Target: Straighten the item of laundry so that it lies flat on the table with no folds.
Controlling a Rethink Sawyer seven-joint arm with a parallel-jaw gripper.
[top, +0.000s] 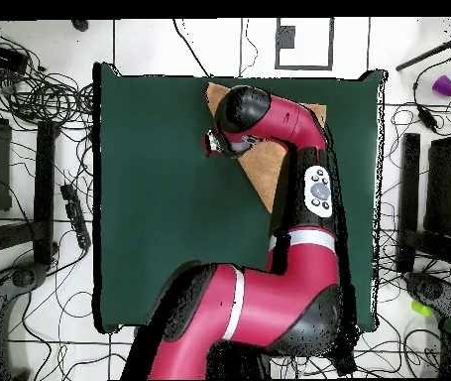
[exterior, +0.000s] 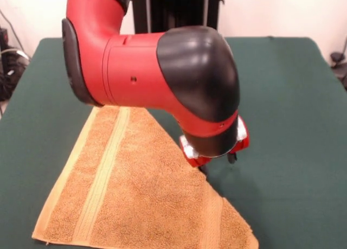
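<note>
The towel [exterior: 141, 189] lies on the green worktop [exterior: 293, 97] toward the near edge in the front view, and it is not flat; its outline is a triangle rather than a rectangle, so one part is evidently folded over along a diagonal; that slanted edge runs from under the arm [exterior: 152, 70] down to the towel's near right corner. A smoother woven band runs along the left side, from the far end toward the near left corner, and a second band shows close to the near right corner; the towel's long axis therefore seems to run away from the camera, tilted a little.

The tool [exterior: 216, 154] hangs low just beside the diagonal edge, about midway along it, on the side of the bare green surface; the towel lies to the tool's left in the front view. The overhead view agrees: the wrist sits at the towel's edge near the worktop's far side, with most of the cloth hidden under the arm. Whether the tool touches the cloth cannot be told; it is open, not gripping the fabric.

In my judgement the fold is still to be undone.
</note>
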